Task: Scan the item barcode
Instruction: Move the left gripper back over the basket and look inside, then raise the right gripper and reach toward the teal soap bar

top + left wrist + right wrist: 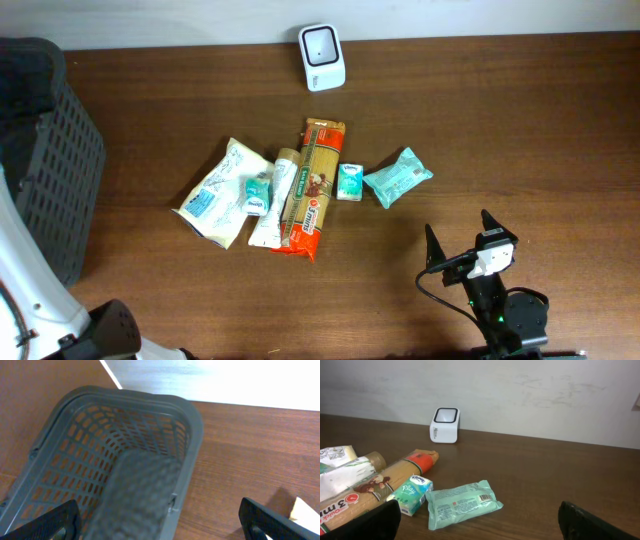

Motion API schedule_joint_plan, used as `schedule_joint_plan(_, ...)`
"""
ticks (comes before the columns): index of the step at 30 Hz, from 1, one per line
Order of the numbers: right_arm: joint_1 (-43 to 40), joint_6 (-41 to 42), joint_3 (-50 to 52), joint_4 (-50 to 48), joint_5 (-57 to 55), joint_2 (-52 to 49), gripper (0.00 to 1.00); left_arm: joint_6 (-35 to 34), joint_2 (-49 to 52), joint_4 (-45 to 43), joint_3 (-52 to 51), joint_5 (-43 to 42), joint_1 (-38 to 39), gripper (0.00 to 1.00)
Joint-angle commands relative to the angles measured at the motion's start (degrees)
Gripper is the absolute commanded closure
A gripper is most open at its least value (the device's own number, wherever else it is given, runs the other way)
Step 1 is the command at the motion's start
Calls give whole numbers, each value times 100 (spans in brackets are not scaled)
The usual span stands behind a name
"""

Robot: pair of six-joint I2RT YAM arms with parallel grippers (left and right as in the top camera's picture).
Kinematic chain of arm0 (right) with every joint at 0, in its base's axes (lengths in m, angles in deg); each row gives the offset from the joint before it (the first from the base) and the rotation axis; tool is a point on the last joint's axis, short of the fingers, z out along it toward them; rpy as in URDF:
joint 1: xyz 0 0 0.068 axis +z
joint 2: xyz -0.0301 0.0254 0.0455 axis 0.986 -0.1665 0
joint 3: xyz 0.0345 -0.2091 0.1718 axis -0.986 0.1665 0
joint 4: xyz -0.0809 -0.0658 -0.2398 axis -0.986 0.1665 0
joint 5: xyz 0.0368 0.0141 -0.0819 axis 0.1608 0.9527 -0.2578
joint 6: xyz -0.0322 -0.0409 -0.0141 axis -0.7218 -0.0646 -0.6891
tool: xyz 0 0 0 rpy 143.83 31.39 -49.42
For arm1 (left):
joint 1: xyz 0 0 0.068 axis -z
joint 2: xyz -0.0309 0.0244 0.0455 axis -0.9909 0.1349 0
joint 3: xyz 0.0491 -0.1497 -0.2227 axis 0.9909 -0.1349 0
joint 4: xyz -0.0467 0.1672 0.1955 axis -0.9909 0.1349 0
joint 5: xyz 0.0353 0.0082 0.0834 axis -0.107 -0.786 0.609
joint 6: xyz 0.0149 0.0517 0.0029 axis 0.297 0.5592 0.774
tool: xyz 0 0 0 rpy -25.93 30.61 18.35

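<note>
The white barcode scanner point(322, 57) stands at the table's back edge, and the right wrist view shows this scanner point(444, 425) against the wall. Loose items lie mid-table. They are a teal wipes pack point(398, 177), a small tissue pack point(350, 182), a long pasta pack point(315, 185), a white tube point(272, 200) and a white bag point(215, 190). The wipes pack point(462, 502) lies with its barcode facing up. My right gripper point(462, 240) hangs open just in front of it, holding nothing. My left gripper point(160, 525) is open above the basket, also holding nothing.
A dark grey slatted basket point(40, 150) stands at the table's left edge; in the left wrist view its rim point(192, 420) and handle sit right under the fingers. A small teal packet point(257, 193) rests on the white bag. Bare wood surrounds the item cluster.
</note>
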State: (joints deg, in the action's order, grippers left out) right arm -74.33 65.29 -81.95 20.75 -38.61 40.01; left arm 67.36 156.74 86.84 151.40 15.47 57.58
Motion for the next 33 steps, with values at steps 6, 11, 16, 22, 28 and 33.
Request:
schedule_joint_plan(6,-11,44,37,9,-28,37,1,-79,17,186,11,-26,-138,1)
schedule_joint_plan(11,-11,44,37,9,-28,37,1,-79,17,201,11,-24,-138,1)
schedule_joint_plan(16,-11,44,37,11,-28,37,1,-79,17,201,11,-22,-140,1)
schedule_joint_plan(22,-11,-39,37,-103,-249,37,1,-79,17,201,11,-22,-140,1)
schedule_joint_plan(28,-11,50,37,-227,417,37,1,-79,17,201,11,-24,-138,1)
schedule_joint_plan(33,-11,833,-212,-310,1086,-39,1,-79,17,201,11,-24,-140,1)
